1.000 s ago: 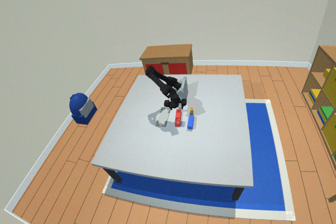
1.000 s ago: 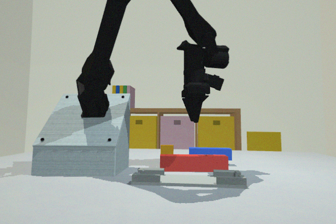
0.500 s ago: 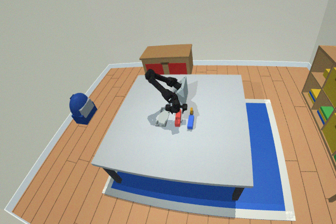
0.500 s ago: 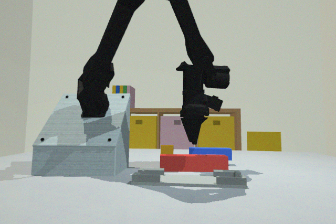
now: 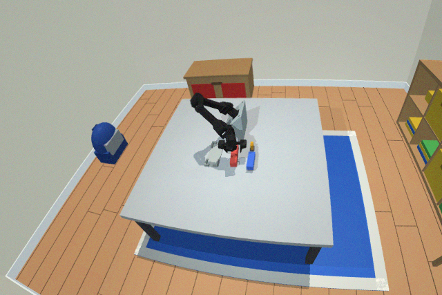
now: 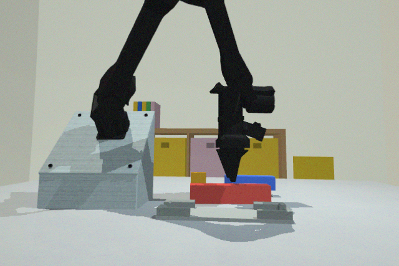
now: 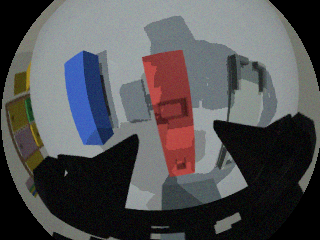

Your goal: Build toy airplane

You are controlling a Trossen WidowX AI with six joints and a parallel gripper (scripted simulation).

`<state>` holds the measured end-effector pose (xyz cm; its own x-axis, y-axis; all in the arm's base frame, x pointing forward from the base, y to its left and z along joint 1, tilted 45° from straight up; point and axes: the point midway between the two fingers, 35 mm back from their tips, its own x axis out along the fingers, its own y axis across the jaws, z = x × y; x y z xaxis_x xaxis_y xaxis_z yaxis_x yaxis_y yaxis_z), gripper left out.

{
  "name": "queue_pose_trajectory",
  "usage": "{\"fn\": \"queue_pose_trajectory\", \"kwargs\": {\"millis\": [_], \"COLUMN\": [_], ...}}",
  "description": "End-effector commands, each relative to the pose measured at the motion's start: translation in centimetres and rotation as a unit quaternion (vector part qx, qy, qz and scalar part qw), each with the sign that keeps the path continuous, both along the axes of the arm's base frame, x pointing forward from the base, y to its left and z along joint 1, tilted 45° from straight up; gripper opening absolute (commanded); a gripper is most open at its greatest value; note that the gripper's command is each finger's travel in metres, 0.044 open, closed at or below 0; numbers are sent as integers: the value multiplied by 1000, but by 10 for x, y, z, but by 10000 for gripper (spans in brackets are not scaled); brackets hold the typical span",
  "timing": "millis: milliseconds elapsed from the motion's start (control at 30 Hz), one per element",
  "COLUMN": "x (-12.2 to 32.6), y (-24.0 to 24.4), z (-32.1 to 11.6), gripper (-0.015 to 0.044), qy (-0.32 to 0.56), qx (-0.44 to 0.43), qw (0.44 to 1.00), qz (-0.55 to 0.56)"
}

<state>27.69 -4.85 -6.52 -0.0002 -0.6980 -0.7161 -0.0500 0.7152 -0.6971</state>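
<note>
The red fuselage (image 5: 233, 160) (image 6: 230, 194) (image 7: 167, 75) lies on the table with its larger and smaller sockets facing up, between the grey jig (image 5: 213, 157) (image 6: 222, 219) (image 7: 245, 102) and the blue wing (image 5: 250, 160) (image 6: 254, 180) (image 7: 85, 100). The jig's cradle is empty. The orange tail fin (image 5: 251, 146) (image 6: 197, 177) stands near the wing's end, on the arm base's side; it is out of sight in the wrist view. My gripper (image 5: 232, 148) (image 6: 233, 180) (image 7: 176, 131) points down, open and empty, low over the fuselage, with one finger to each side of it.
The arm's sloped grey base (image 5: 241, 120) (image 6: 86, 189) stands on the white table (image 5: 228, 206) behind the parts. The jig's raised end blocks (image 6: 174, 210) stand close beside the fuselage. Shelves (image 5: 414, 106) and a cabinet (image 5: 221, 68) are off the table.
</note>
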Motion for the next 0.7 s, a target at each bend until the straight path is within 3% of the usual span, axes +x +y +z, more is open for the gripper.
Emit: {"fn": "queue_pose_trajectory", "kwargs": {"millis": [0, 667], "x": [-3, -4], "y": [-6, -29], "z": [-6, -27], "gripper": [440, 440], "qy": [6, 6], "qx": [-3, -5], "qw": [1000, 1000], "qz": [2, 1]}}
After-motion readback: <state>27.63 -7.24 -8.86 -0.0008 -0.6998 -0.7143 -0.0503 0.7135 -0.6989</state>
